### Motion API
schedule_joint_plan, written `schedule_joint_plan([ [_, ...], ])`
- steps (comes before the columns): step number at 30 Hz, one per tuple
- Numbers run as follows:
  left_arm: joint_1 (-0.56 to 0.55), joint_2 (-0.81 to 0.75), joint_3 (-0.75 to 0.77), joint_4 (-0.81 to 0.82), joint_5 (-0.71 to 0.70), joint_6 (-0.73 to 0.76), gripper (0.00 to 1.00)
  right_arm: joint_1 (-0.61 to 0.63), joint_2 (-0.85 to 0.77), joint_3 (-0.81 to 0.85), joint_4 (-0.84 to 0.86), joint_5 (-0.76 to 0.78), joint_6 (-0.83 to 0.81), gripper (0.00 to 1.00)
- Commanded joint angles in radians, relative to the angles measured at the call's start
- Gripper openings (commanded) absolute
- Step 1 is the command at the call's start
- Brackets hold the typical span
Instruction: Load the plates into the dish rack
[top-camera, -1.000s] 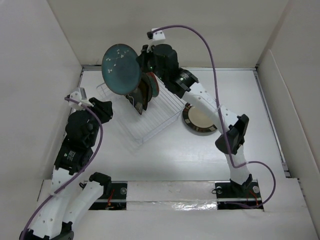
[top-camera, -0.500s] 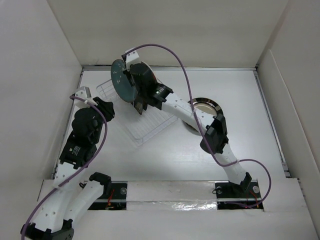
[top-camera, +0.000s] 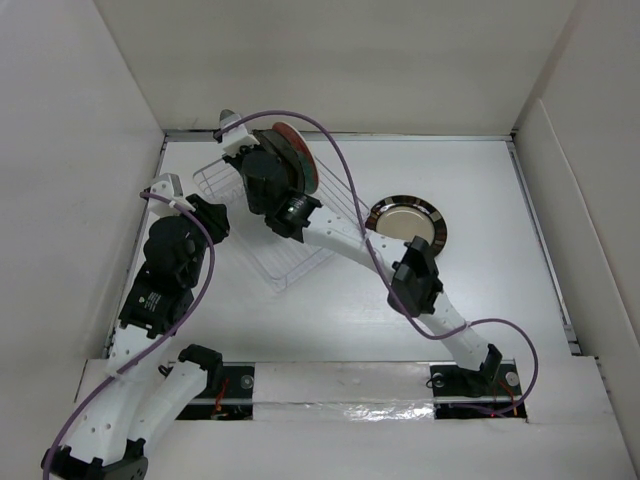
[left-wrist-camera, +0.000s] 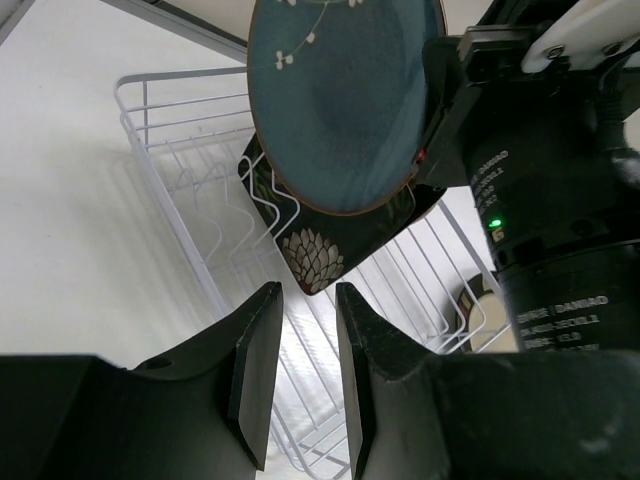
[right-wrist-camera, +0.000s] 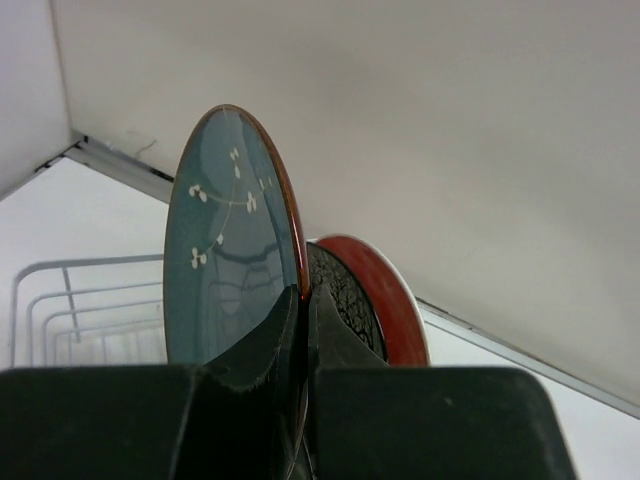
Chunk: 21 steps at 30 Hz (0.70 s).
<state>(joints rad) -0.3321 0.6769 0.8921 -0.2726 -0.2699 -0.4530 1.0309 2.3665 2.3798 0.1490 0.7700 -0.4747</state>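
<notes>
My right gripper (right-wrist-camera: 305, 300) is shut on the rim of a round teal plate with white blossom branches (right-wrist-camera: 230, 260) and holds it upright, on edge, over the far end of the white wire dish rack (top-camera: 283, 270). The left wrist view shows this teal plate (left-wrist-camera: 335, 100) in front of a dark floral square plate (left-wrist-camera: 325, 245) that stands in the rack (left-wrist-camera: 175, 130). Behind it stand a dark patterned plate (right-wrist-camera: 350, 295) and a red-backed plate (right-wrist-camera: 390, 310). My left gripper (left-wrist-camera: 308, 340) is open and empty at the rack's left side. A round striped-rim plate (top-camera: 408, 225) lies flat on the table.
The rack sits diagonally at the back left of the white table (top-camera: 480, 290), close to the back wall (top-camera: 400, 70) and the left wall. My right arm (top-camera: 345, 240) stretches across the rack. The striped-rim plate lies right of the rack.
My right arm has swung the teal plate left and down, from raised and face-on to edge-on over the rack. The striped-rim plate is now mostly uncovered. My left arm has barely moved.
</notes>
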Motion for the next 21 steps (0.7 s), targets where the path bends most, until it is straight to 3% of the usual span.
schedule_joint_plan([
  [1, 0.002, -0.007, -0.010, 0.038, 0.004, 0.013, 0.25, 0.004, -0.023, 0.056, 0.274, 0.060, -0.093, 0.00],
  [16, 0.002, -0.016, -0.010, 0.039, 0.006, 0.011, 0.25, 0.026, -0.073, -0.258, 0.346, 0.072, 0.005, 0.00],
  [21, 0.002, -0.014, -0.013, 0.041, 0.012, 0.013, 0.25, 0.026, -0.087, -0.298, 0.270, 0.072, 0.168, 0.00],
])
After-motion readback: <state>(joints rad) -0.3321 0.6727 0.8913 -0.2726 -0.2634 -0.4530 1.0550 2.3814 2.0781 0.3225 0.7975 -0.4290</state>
